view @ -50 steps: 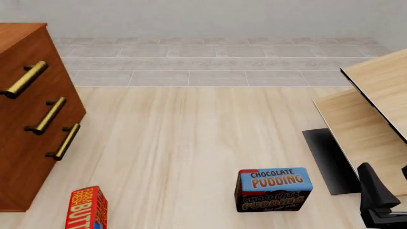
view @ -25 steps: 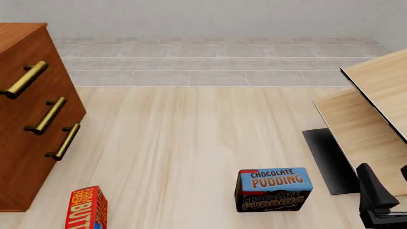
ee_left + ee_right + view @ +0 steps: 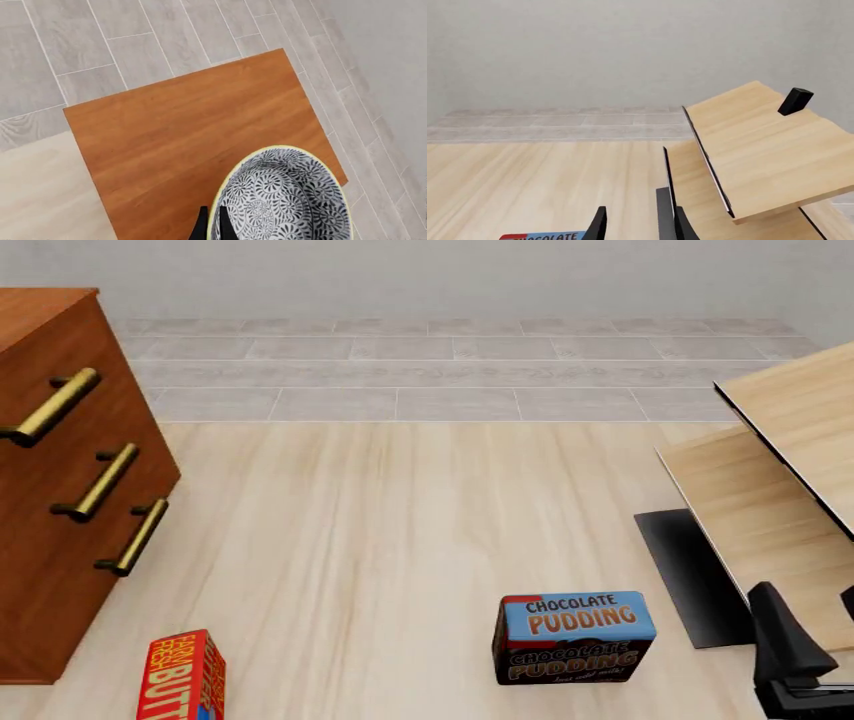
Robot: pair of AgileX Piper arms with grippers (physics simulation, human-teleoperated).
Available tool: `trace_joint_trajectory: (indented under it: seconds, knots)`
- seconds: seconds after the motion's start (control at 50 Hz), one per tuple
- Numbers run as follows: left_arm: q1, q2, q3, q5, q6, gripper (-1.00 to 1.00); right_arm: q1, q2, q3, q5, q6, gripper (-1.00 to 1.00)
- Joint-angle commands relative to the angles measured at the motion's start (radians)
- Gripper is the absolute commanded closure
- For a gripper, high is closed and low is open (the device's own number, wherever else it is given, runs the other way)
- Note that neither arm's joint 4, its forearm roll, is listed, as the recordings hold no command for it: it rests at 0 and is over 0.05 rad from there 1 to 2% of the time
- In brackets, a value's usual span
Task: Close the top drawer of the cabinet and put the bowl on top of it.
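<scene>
The left wrist view looks down on the cabinet [image 3: 193, 135] top, where the blue-and-white bowl [image 3: 280, 197] is seen above the wood near one corner. The left fingers [image 3: 224, 227] pinch the bowl's pale rim, one inside and one outside. In the front view the cabinet stands at the table's [image 3: 400, 540] left, its top drawer [image 3: 60, 400] flush with the two below. The right fingers [image 3: 602, 225] are spread apart, holding nothing, to the right of a chocolate pudding box [image 3: 574, 637]. A red butter box [image 3: 183, 678] lies near the cabinet.
</scene>
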Motion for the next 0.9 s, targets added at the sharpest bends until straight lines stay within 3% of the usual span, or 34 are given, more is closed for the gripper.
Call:
trace_joint_trajectory:
  seconds: [0.02, 0.42, 0.64, 0.66, 0.9]
  knots:
    - [-0.008, -0.016, 0.055, -0.030, -0.006, 1.00, -0.002, 0.000, -0.001, 0.001, 0.002, -1.00]
    - [0.008, -0.014, 0.070, -0.043, 0.009, 1.00, -0.003, -0.001, -0.001, -0.002, 0.006, -1.00]
    - [0.007, -0.026, 0.028, -0.038, 0.028, 1.00, -0.002, -0.001, -0.001, -0.003, 0.007, -1.00]
    - [-0.009, -0.032, 0.026, -0.042, 0.024, -1.00, -0.002, -0.001, -0.001, -0.002, 0.007, -1.00]
    - [0.006, -0.042, 0.027, -0.039, 0.021, -1.00, -0.002, -0.001, -0.003, -0.001, 0.009, -1.00]
